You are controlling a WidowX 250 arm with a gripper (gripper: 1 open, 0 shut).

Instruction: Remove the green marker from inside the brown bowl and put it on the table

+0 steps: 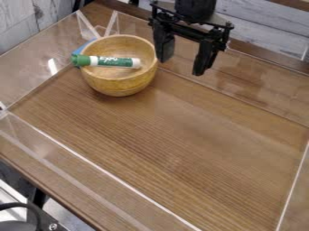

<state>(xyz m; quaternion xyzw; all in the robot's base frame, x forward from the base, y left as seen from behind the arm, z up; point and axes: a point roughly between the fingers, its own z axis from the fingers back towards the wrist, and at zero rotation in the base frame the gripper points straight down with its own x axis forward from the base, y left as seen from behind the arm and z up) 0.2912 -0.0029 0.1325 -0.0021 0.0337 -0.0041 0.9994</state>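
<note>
Camera view: pincer [182,56] released, top cropped; green marker [107,61] across brown bowl [118,79].

Behind the wood-grain tabletop's far edge stands a pale whitewashed plank wall [272,32]. Below the tabletop's near left corner, a dark floor [18,194] shows, with black cables [24,215] lying on it. Soft light glares off the surface's far side.

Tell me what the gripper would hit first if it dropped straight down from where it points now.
Probably the bare table. The open gripper points straight down and seems to hang just right of the brown bowl, not over it or the green marker. Depth is uncertain from this single view, so the left finger could graze the bowl's rim.
</note>
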